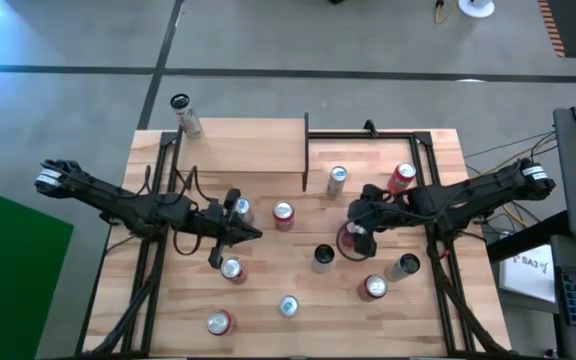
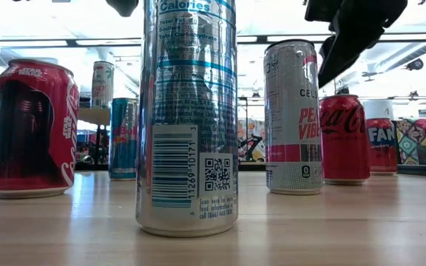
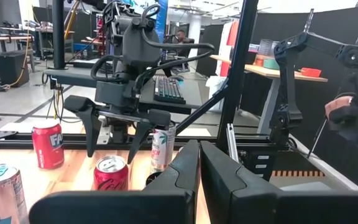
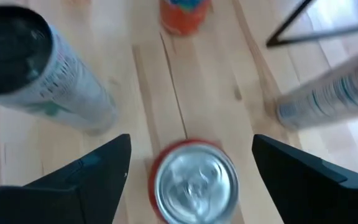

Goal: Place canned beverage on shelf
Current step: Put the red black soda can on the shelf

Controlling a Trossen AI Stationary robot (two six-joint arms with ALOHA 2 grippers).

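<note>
A red Coca-Cola can [image 4: 194, 180] stands upright on the tabletop right of centre. My right gripper [image 4: 191, 142] hangs open over it, tilted downward, one finger on either side of its silver top without touching; the left wrist view shows the fingertips near the top of that can [image 3: 110, 175]. The shelf [image 1: 243, 145], a light wood board, stands at the table's far side, left of centre. One can [image 1: 186, 115] stands at its far left corner. My left gripper [image 1: 253, 233] is shut and level over the table's left middle, holding nothing.
Several other cans stand about: a tall dark-topped one [image 1: 323, 257] close to the red can's left, a slim one [image 1: 403, 266] and a red one [image 1: 374, 287] nearer the front right, two [image 1: 336, 180] [image 1: 400, 178] behind. Black frame rails [image 1: 438, 200] edge the table.
</note>
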